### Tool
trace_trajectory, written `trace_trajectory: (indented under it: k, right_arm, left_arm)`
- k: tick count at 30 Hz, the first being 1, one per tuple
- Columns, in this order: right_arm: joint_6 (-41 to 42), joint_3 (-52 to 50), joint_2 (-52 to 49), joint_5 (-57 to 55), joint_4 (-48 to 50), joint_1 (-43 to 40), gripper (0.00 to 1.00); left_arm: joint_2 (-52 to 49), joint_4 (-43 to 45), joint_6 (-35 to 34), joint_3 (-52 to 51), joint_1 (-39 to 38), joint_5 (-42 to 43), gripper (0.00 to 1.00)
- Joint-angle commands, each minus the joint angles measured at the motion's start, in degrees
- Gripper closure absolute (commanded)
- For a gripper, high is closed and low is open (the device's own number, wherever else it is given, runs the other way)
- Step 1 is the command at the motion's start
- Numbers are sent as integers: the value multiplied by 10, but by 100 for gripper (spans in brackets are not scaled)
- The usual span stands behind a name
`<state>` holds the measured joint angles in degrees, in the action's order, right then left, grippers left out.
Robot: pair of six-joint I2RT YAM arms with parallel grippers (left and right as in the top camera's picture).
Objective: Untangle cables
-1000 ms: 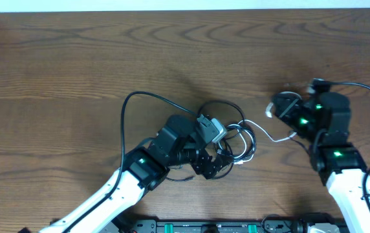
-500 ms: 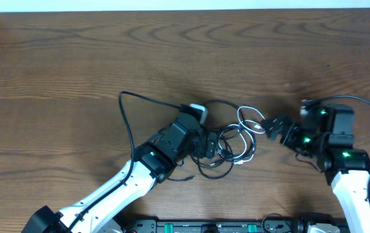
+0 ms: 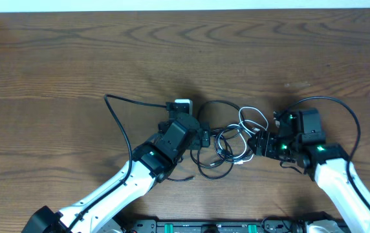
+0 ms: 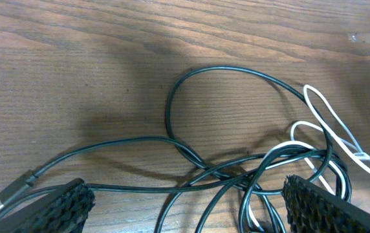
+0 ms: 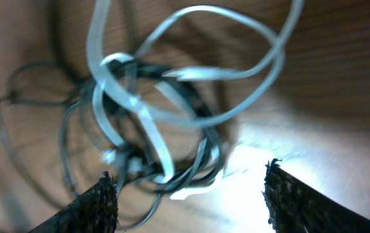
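Observation:
The cables (image 3: 229, 139) lie in a knot at mid-table: several thin black loops and a white one (image 3: 252, 119) on the knot's upper right. My left gripper (image 3: 204, 137) sits at the knot's left edge. It is open, and in the left wrist view black strands (image 4: 211, 175) run across the gap between its fingers (image 4: 49, 207) without being pinched. A small plug end (image 4: 15, 191) lies by the left finger. My right gripper (image 3: 255, 144) is at the knot's right edge, also open, with the blurred white loops (image 5: 172, 97) just ahead of its fingertips (image 5: 91, 207).
Bare wood table all around the knot. Each arm's own thicker black lead arcs over the table, one on the left (image 3: 117, 116) and one on the right (image 3: 350, 120). The table's far edge (image 3: 185, 9) runs along the top.
My right gripper let go of the white cable and moved left and down to the knot; the white strand slackened back into loops. My left gripper shifted slightly up and left, still open.

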<state>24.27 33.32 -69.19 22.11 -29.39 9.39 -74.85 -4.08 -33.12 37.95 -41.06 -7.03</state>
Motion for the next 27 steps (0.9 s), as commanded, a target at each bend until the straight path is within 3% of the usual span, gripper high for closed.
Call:
trace_trajectory:
  k: [1,7,10,11,15,20,25,27]
  right_arm:
    - [17,-5,-45,-23,32,7,33]
    - [18,-5,-141,25,104,32,50]
    - [18,-5,-164,79,142,40,93]
    - [18,-5,-165,90,149,40,99]
    - [18,-5,-150,105,180,39,99]
    - [18,-3,-80,223,193,22,99]
    - [-36,-3,21,352,194,-3,99]
    - [-59,-3,65,381,187,-5,99]
  left_arm:
    - [0,-1,-6,3,4,-16,6]
    - [0,-1,-6,3,4,-16,6]
    - [0,-2,-6,3,4,-16,6]
    - [0,-2,-6,3,4,-16,6]
    - [0,-12,-6,3,4,-16,6]
    - [0,-27,-6,3,4,-7,6]
    - [1,-24,-3,3,4,58,6]
    - [1,-8,33,3,4,115,6]
